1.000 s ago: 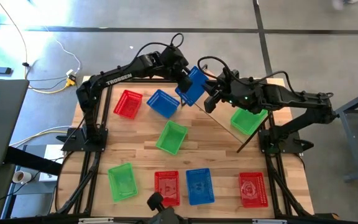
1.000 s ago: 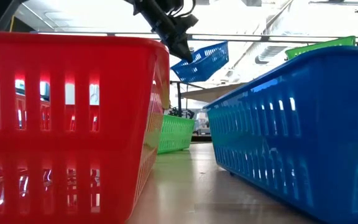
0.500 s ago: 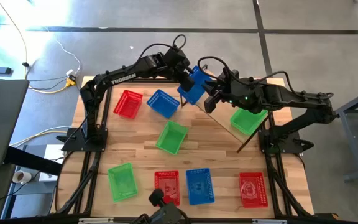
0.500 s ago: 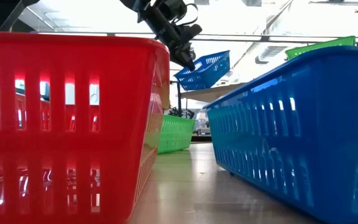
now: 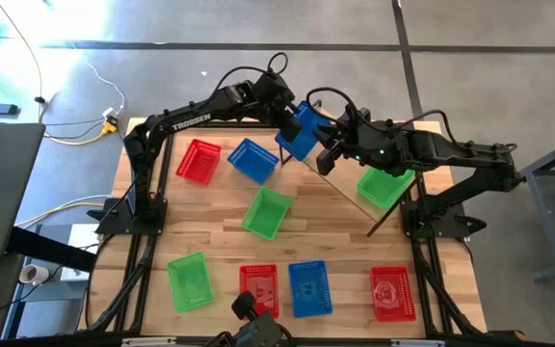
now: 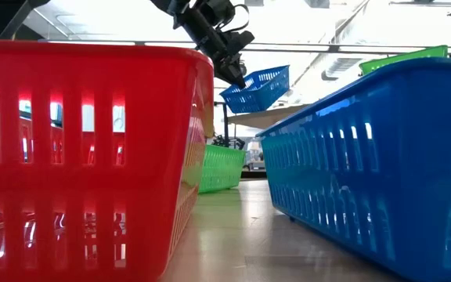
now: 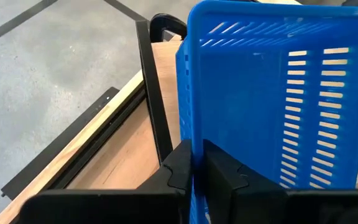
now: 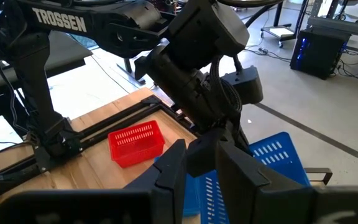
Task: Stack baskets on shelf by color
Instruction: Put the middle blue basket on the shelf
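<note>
My left gripper (image 5: 287, 123) is shut on a blue basket (image 5: 303, 130) and holds it in the air over the left end of the shelf (image 5: 343, 190). In the low view this basket (image 6: 261, 86) hangs tilted just above the light plank (image 6: 268, 115). A green basket (image 5: 385, 185) stands on the shelf's right part. My right gripper (image 5: 324, 159) waits close beside the blue basket, to its right, with a narrow gap between its fingers; in its wrist view (image 8: 201, 150) it looks at the left arm and the basket (image 8: 278, 158). My left gripper pinches one wall of the blue basket at its rim (image 7: 197, 140), a finger (image 7: 178, 169) on each side of the wall. It comes slanting down from the table's left (image 6: 237, 77). The basket is lifted clear and tilted, stretching away from the fingers toward the right.
On the table lie a red basket (image 5: 198, 160), a blue one (image 5: 252, 160) and a green one (image 5: 265, 212) near the far left. Along the near edge stand green (image 5: 189, 280), red (image 5: 259, 289), blue (image 5: 309, 287) and red (image 5: 391, 292) baskets.
My left gripper has carried the blue basket a little to the right and down toward the shelf, and the basket has tipped from a steep hang to a flatter tilt. In the last half second nothing has moved.
</note>
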`<action>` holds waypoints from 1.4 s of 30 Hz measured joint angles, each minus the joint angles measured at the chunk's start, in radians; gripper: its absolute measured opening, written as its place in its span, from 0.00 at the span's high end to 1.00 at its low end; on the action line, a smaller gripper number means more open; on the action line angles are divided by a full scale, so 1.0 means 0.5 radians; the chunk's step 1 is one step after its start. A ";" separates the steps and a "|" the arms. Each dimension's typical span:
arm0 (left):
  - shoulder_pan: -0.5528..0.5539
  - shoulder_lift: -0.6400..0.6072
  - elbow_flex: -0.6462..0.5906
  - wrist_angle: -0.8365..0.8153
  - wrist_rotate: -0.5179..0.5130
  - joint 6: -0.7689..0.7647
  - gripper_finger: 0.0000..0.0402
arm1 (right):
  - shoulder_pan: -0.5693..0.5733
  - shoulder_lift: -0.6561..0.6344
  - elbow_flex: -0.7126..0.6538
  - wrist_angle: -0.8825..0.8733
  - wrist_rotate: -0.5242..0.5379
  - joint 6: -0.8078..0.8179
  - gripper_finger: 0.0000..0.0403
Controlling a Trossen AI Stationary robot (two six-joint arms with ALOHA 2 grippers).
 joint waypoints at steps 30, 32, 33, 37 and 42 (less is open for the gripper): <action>0.015 -0.076 -0.002 -0.015 -0.074 0.112 0.78 | 0.002 0.000 0.000 -0.001 -0.068 0.005 0.82; 0.018 -0.127 -0.002 -0.032 -0.025 0.179 0.79 | 0.002 0.000 0.000 -0.001 -0.068 0.003 0.82; 0.017 -0.155 -0.002 -0.061 0.024 0.227 0.79 | 0.002 0.000 0.000 -0.001 -0.068 0.002 0.82; 0.001 -0.285 -0.002 -0.255 0.172 0.458 0.79 | 0.002 0.000 0.000 -0.008 -0.077 0.001 0.82; -0.051 -0.405 -0.006 -0.577 0.274 0.679 0.79 | -0.003 -0.027 0.000 -0.036 -0.076 -0.001 0.82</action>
